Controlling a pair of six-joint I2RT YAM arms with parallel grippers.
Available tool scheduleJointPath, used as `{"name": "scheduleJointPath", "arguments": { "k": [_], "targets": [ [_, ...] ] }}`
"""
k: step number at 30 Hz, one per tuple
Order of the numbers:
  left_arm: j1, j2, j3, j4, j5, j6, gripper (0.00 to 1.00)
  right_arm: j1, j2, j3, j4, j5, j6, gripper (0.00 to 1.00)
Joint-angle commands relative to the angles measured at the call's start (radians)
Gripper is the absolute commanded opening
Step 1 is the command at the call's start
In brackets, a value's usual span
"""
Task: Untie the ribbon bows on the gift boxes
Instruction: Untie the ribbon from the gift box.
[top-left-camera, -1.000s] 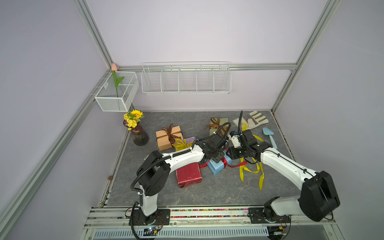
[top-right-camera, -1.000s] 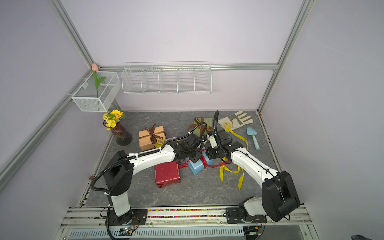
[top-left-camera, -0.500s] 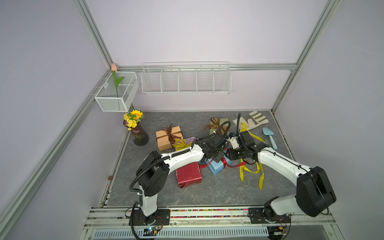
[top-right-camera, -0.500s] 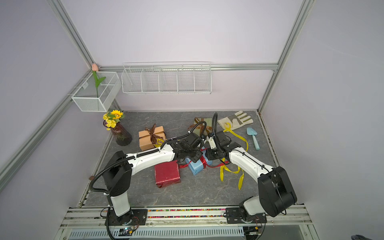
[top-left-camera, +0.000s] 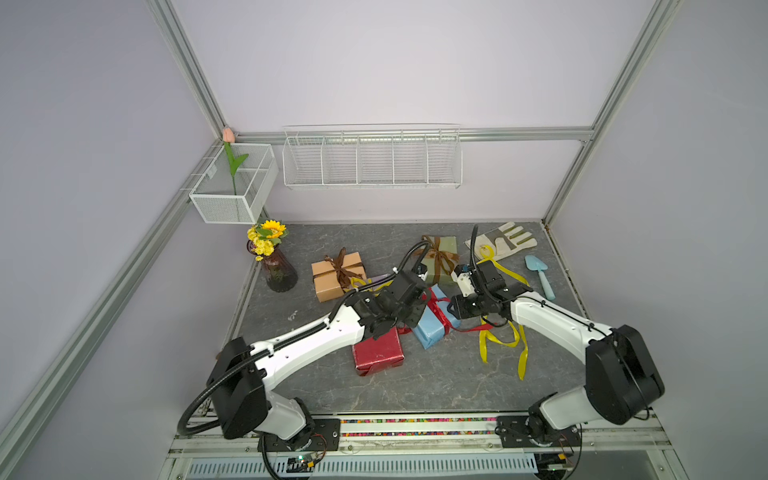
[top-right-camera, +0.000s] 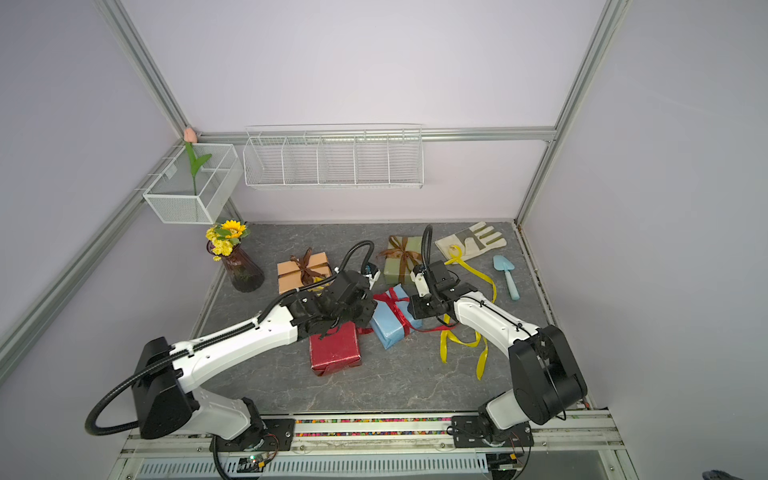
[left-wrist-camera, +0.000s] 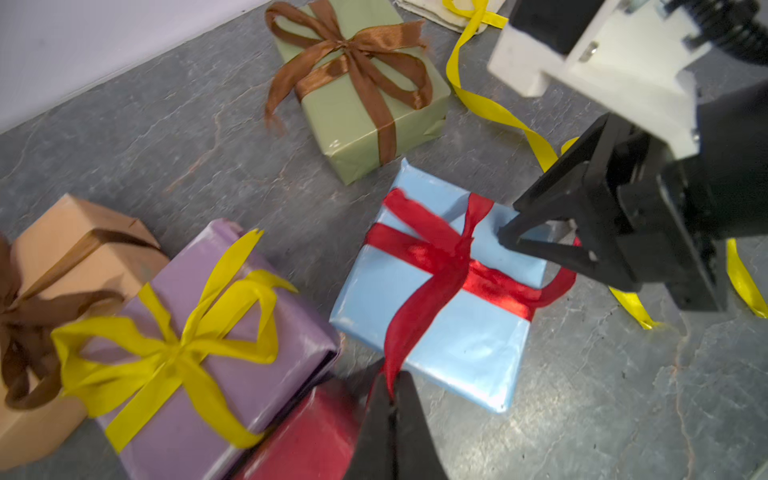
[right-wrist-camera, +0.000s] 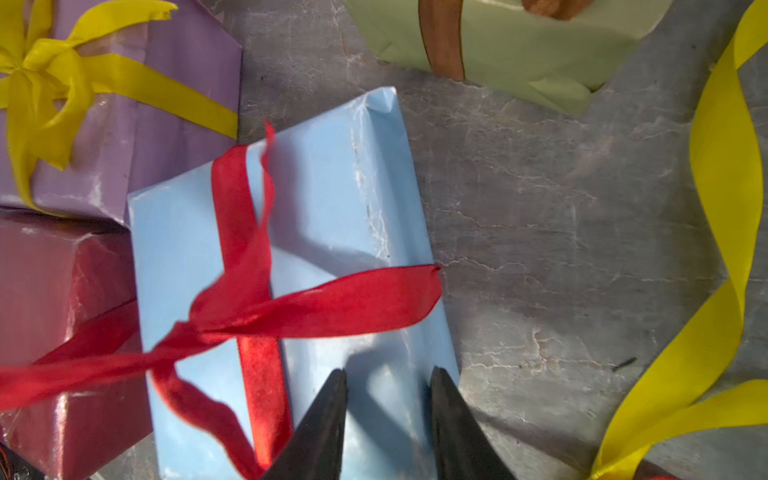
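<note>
Near the table's (top-left-camera: 415, 386) left edge sits the tan box (top-left-camera: 326, 286) with a brown bow (top-left-camera: 343, 269); the left wrist view cuts it off. Just beside it is the lilac box (left-wrist-camera: 270, 374) with a tied yellow bow (left-wrist-camera: 174, 349), almost wholly hidden under the left arm in both top views. The red box (top-left-camera: 378, 351) lies against it, nearer the front edge.

The left gripper (left-wrist-camera: 390, 390) has its fingers pressed together on a tail of the red ribbon (left-wrist-camera: 440, 257). The tail stretches from the knot toward the front-left. In the top views the wrist hides these fingers.

The light blue box (top-left-camera: 430, 332) lies mid-table, its long axis running front to back and its far end leaning slightly right. Behind it stands the olive box (top-left-camera: 451, 243) with a second brown bow (left-wrist-camera: 353, 58).

The right gripper (right-wrist-camera: 386, 374) holds its fingers apart over the blue box's right side; whether they touch the paper cannot be told. In the right wrist view the red ribbon is blurred.

A loose yellow ribbon (top-left-camera: 503, 338) curls toward the right edge.

Compared with a second ago, the left wrist sits slightly further left and the right gripper is closer to the box.
</note>
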Motion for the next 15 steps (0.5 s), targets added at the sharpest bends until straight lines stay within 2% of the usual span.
{"name": "scheduleJointPath", "arguments": {
  "k": [1,7,10,15],
  "targets": [
    [-0.002,-0.119,-0.099,-0.040,-0.089,-0.124,0.00,0.005,0.032,0.007,-0.011,0.001,0.000,0.36],
    [0.001,-0.398,-0.292,-0.022,-0.158,-0.221,0.00,0.006,0.051,0.014,-0.018,-0.001,-0.006,0.36],
    [0.002,-0.493,-0.364,0.012,-0.178,-0.253,0.02,0.006,0.054,0.020,-0.026,0.001,-0.010,0.36],
    [0.007,-0.495,-0.368,0.015,-0.187,-0.249,0.04,0.009,0.031,0.037,-0.053,0.018,-0.021,0.36]
  ]
}}
